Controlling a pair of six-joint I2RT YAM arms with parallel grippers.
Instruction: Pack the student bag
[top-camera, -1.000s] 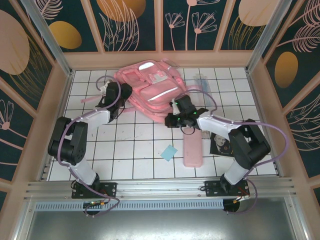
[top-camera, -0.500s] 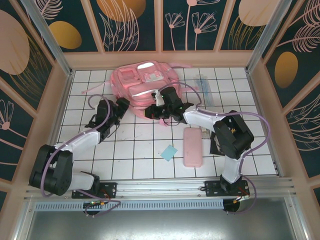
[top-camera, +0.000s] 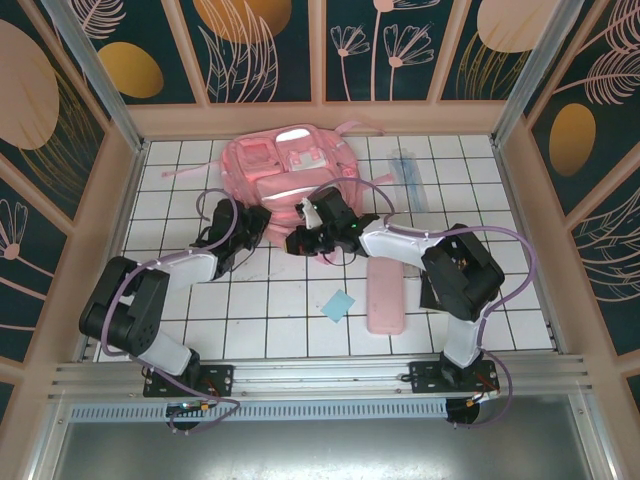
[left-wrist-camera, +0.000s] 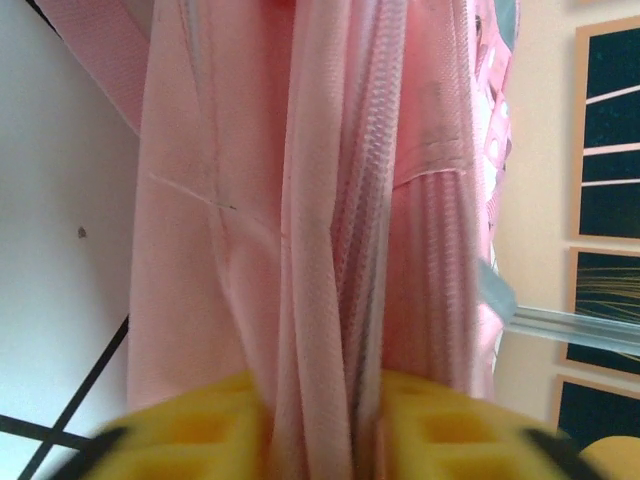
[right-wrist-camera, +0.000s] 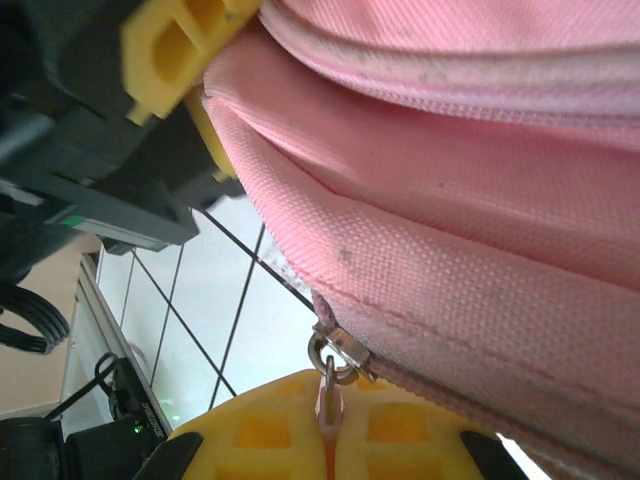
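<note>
The student bag (top-camera: 290, 165), a big soft pink backpack, lies at the back middle of the tiled table. My left gripper (top-camera: 252, 222) is at its near left edge. In the left wrist view its yellow pads (left-wrist-camera: 190, 430) are closing around a fold of pink fabric and zipper tape (left-wrist-camera: 330, 300), so the left gripper (left-wrist-camera: 320, 425) is not yet shut on the bag. My right gripper (top-camera: 306, 222) sits just to the right, at the bag's near edge. It is shut (right-wrist-camera: 327, 430) on the pink zipper pull (right-wrist-camera: 326, 392), which hangs from a metal ring on the bag (right-wrist-camera: 450, 250). The left gripper's yellow finger (right-wrist-camera: 165, 50) is close by.
A flat pink pencil case (top-camera: 385, 295) lies right of centre, with a small blue card (top-camera: 338, 305) to its left. A dark booklet (top-camera: 432, 290) lies partly under the right arm. A clear packet (top-camera: 408, 175) lies at the back right. A bag strap (top-camera: 185, 172) trails left.
The left gripper is closing on the bag's near edge. The right gripper has moved left with the zipper pull. The bag turned and shifted left early on.
</note>
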